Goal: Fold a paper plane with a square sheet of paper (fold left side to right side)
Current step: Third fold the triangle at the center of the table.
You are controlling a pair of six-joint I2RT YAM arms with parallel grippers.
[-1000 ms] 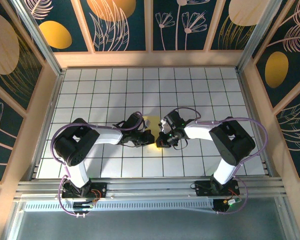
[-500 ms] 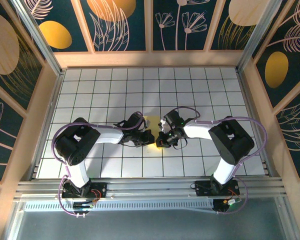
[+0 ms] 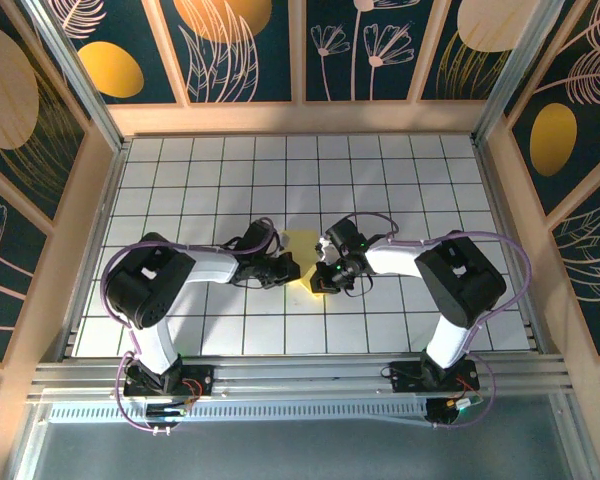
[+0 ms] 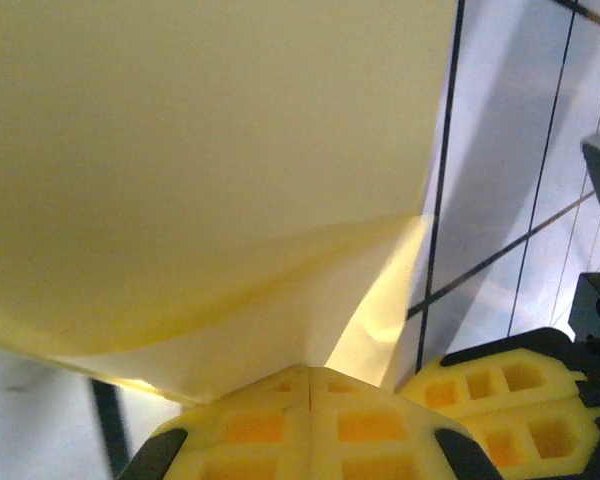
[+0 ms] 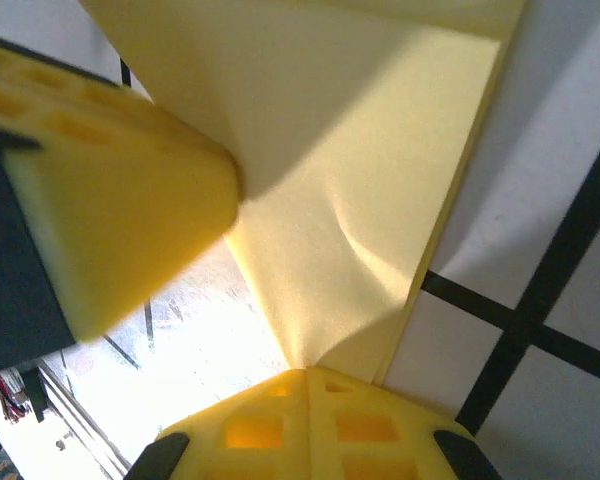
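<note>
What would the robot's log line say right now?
left gripper: shut on paper | right gripper: shut on paper | paper: yellow, bent, mid table

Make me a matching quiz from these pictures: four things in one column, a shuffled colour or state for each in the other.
1 left gripper
2 right gripper
3 square sheet of paper
4 table

A white tiles, dark grid lines
B shut, on the paper's right
C yellow, pinched by both grippers
D shut, on the paper's left

Pairs: 1-D, 2-B, 3-C, 4-A
</note>
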